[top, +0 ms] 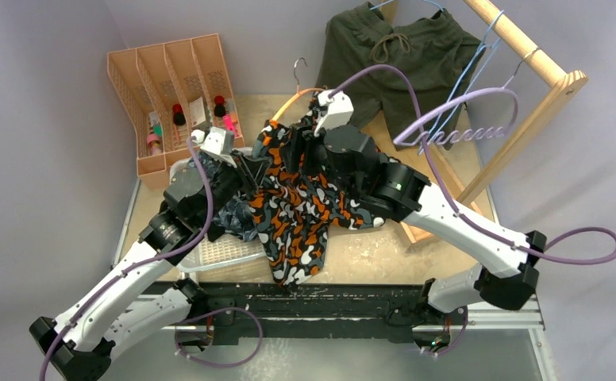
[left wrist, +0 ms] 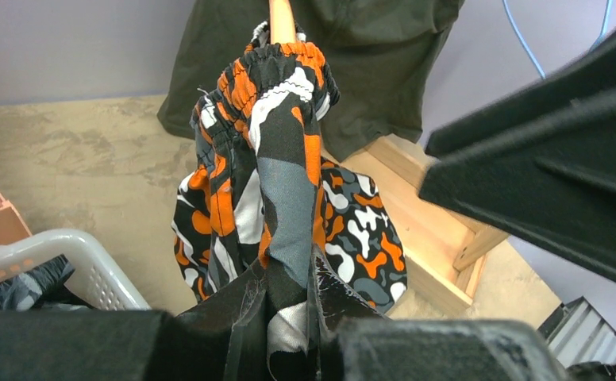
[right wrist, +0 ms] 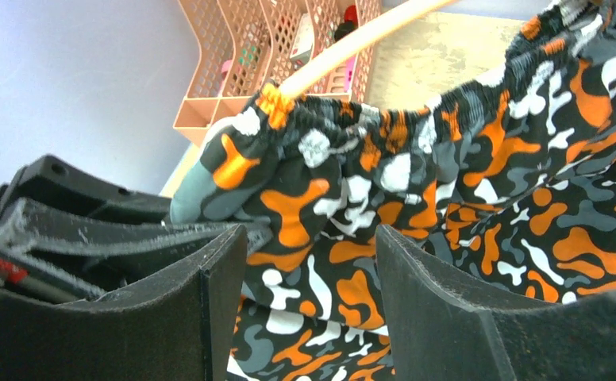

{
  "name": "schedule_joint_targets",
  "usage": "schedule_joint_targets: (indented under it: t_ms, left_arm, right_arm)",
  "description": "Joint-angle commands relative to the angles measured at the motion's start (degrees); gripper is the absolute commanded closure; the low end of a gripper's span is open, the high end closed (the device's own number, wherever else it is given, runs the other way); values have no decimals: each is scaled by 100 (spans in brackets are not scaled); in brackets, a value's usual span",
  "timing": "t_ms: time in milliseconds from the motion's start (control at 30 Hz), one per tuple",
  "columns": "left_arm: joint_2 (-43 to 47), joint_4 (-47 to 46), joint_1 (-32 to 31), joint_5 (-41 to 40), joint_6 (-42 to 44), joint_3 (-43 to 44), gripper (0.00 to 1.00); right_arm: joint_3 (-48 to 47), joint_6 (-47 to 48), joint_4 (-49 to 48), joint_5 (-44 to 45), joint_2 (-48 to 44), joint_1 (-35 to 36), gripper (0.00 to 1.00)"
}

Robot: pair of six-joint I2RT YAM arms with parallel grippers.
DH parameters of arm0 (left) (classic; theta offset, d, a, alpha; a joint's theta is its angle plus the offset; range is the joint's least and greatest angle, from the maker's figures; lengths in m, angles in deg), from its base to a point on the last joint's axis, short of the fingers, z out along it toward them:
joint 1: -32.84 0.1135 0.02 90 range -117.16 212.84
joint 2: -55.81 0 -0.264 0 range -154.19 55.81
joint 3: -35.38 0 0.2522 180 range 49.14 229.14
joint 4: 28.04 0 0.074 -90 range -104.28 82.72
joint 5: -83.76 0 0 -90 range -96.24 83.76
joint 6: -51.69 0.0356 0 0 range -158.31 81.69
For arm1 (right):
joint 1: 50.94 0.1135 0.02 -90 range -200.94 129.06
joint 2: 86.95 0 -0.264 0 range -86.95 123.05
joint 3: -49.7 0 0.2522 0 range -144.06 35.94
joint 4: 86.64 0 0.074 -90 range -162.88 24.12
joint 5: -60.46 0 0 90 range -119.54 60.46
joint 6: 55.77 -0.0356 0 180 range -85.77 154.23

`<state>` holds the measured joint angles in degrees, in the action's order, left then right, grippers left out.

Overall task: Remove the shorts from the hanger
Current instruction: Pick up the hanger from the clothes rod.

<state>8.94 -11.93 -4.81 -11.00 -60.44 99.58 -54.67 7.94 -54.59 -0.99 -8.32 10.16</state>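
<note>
The orange-black-white camouflage shorts (top: 297, 198) hang by their waistband from an orange hanger (top: 293, 103) and drape down over the table's middle. My left gripper (left wrist: 305, 309) is shut on a fold of these shorts (left wrist: 281, 159) below the waistband, with the hanger (left wrist: 281, 20) above it. My right gripper (right wrist: 313, 246) stands open just in front of the waistband (right wrist: 416, 182), nothing pinched between its fingers. The hanger's arm (right wrist: 352, 40) pokes out of the waistband's end. Olive green shorts (top: 392, 55) hang on the rack at the back.
A white basket (top: 225, 250) at the near left holds dark camouflage shorts (top: 237, 218). A peach desk organizer (top: 170, 87) stands at the back left. The wooden rack (top: 527, 55) with blue and purple hangers (top: 463, 131) fills the right side.
</note>
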Motion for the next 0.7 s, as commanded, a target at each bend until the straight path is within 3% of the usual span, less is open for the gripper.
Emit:
schedule_joint_targets:
  t_ms: [0, 400, 533, 667]
  left_arm:
    - [244, -611, -3, 299, -156, -112, 100]
    - [461, -348, -2, 396, -171, -360, 100]
    - [543, -397, -2, 380, -234, -515, 100]
    - [629, -530, 3, 275, -308, -638, 100]
  right_arm:
    - [-925, -192, 860, 230, 563, 25, 37]
    - [-1943, -961, 1147, 424, 1257, -283, 40]
    - [-1503, -1004, 537, 181, 1033, -282, 39]
    - [-1729, -1089, 834, 810, 1277, -248, 40]
